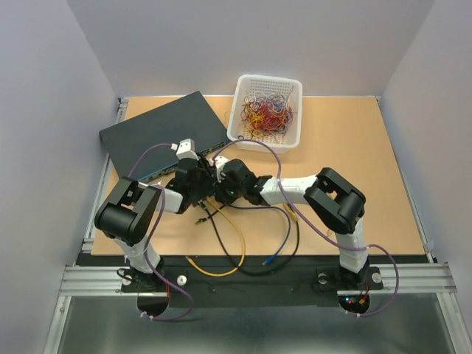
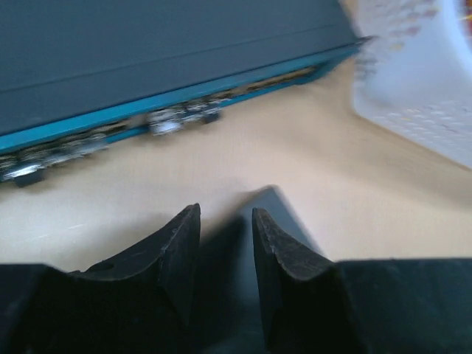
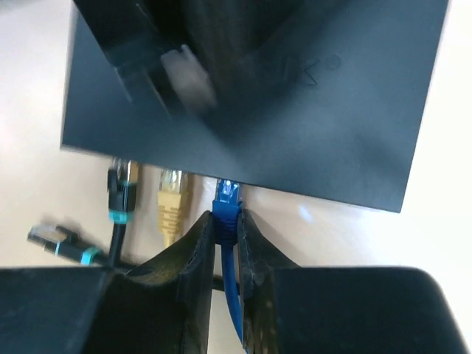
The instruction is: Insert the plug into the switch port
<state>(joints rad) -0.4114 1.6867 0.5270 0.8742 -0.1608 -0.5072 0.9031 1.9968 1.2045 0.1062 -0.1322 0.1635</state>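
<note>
Right tool (image 3: 226,221) grips blue plug (image 3: 226,198); white basket (image 1: 234,118) holds coloured wires (image 1: 267,110).

Arms elbowed inward, left fingers (image 2: 173,258) parted, right fingers (image 3: 193,259) clamped narrow

Bright even light, soft shadows; left wrist view blurred; reflections on glossy switch box (image 3: 346,140).

My right claw (image 3: 226,223) pinches the blue plug (image 3: 227,198), whose tip meets the near edge of the flat black box (image 3: 310,125) (how deep it sits, I cannot tell). Just left on the worktop (image 3: 29,147) lie a yellow plug (image 3: 171,203) and a black plug (image 3: 120,193).
</note>
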